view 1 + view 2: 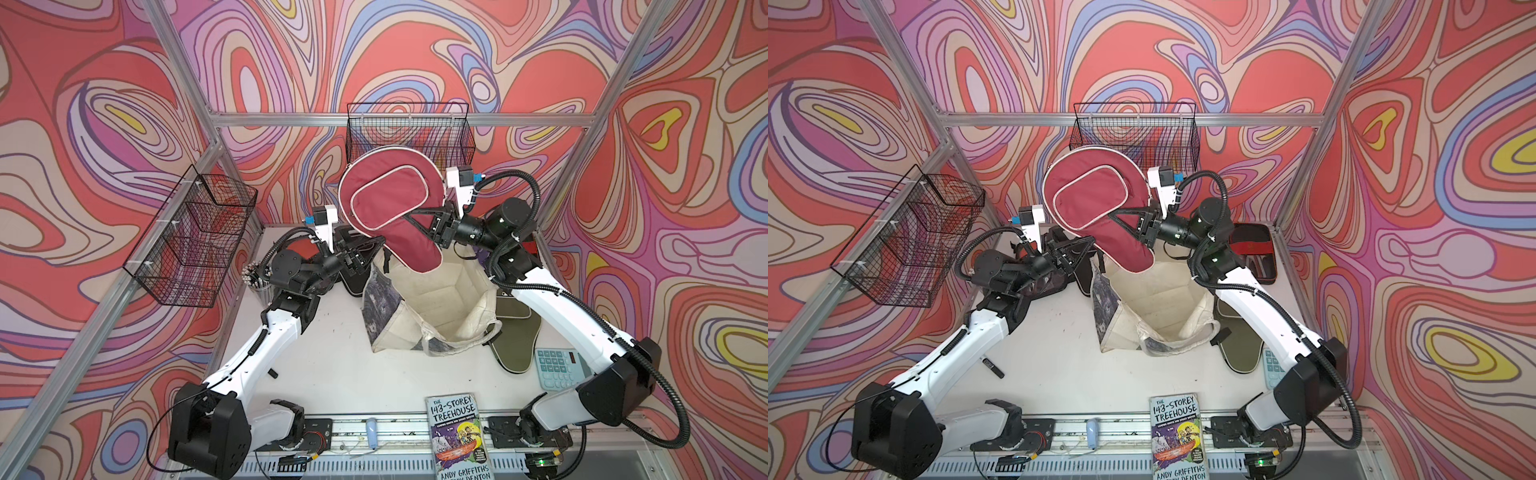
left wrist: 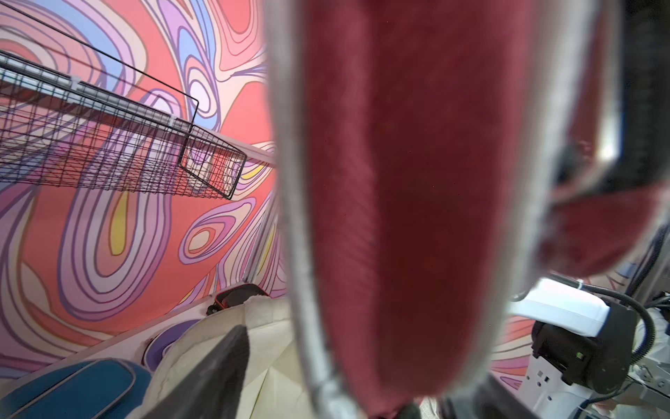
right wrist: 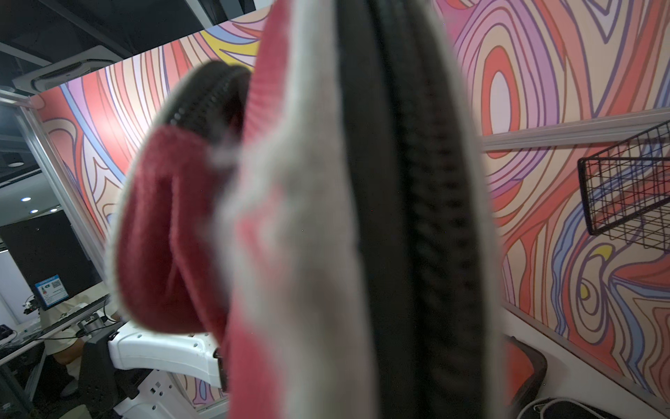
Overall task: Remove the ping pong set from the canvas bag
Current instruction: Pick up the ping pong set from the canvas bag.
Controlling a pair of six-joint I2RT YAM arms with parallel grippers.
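The ping pong set (image 1: 386, 199) is sitting mostly outside the canvas bag (image 1: 453, 291), judging by what is showing. Its maroon paddle cover (image 1: 1096, 199) is hanging in the air above the bag's far rim, round head up and narrow handle end dipping toward the open mouth. It looks clear of the canvas in both top views.

The right gripper (image 1: 415, 218) is pinching the cover's edge below the head and carrying it. The left gripper (image 1: 372, 247) is reaching in at the handle end. In the left wrist view its jaws are standing spread to either side of the cover, and one finger (image 2: 224, 366) is showing a gap to the piping, so it is not gripping.

An olive paddle cover (image 1: 515, 332) is lying on the table (image 1: 332, 365) just beside the bag. A blue cover (image 2: 72, 388) and a black-edged rectangular case (image 1: 1252, 249) are resting outside it too. The visible part of the bag's inside is bare canvas, and the maroon cover is hiding the far corner. What is left, it seems, is lowering this cover into the bag.
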